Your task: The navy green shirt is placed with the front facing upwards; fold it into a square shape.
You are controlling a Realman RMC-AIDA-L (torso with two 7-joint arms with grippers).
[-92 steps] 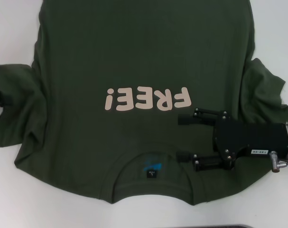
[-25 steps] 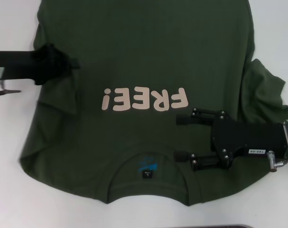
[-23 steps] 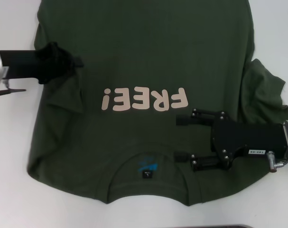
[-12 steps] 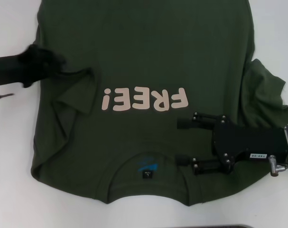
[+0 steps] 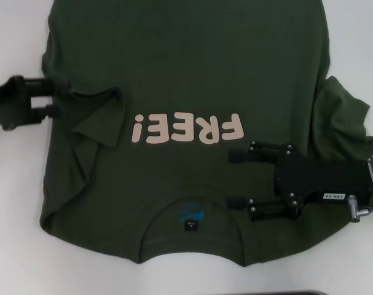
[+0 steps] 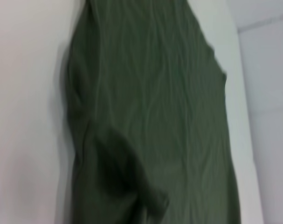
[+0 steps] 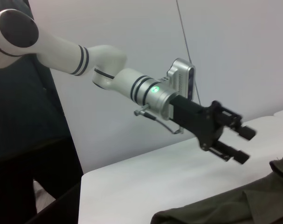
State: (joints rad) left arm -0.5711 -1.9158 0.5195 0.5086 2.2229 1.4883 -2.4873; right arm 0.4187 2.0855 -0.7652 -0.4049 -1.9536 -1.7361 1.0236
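since a moment ago our left hand [image 5: 54,101] has let the sleeve [image 5: 97,117] drop onto the shirt [image 5: 186,67] and backs off, open. right hand [image 5: 235,178] hovers wide near the collar [image 5: 192,212]. soft, limp cloth lying flat on the tabletop [image 5: 14,246]; we'd pinch edges.

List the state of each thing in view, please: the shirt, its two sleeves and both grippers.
navy green shirt: flat on the table, print up
left sleeve: folded inward onto the body
right sleeve: spread outward, unfolded
left gripper: open, at the shirt's left edge
right gripper: open, over the chest near the collar
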